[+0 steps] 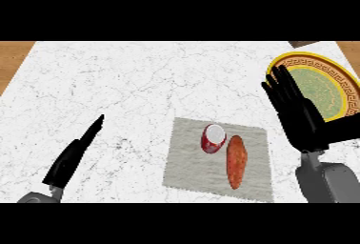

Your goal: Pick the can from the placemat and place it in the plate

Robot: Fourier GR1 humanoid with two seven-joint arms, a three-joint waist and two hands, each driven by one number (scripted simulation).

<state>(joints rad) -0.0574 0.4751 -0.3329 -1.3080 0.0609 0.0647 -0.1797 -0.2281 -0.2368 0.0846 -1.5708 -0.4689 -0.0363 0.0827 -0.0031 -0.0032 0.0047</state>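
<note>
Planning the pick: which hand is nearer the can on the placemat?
Right. The right hand is open just right of the can, at the plate's left edge; the left hand rests open farther away on the can's left, off the placemat.

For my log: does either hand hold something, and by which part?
Nothing is held. The left hand and right hand are open; the can sits on the placemat.

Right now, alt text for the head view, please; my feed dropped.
A red can sits on a grey placemat beside a long orange vegetable, touched by neither hand. The open right hand overlaps the left edge of the plate at upper right; the open left hand is at lower left.
</note>
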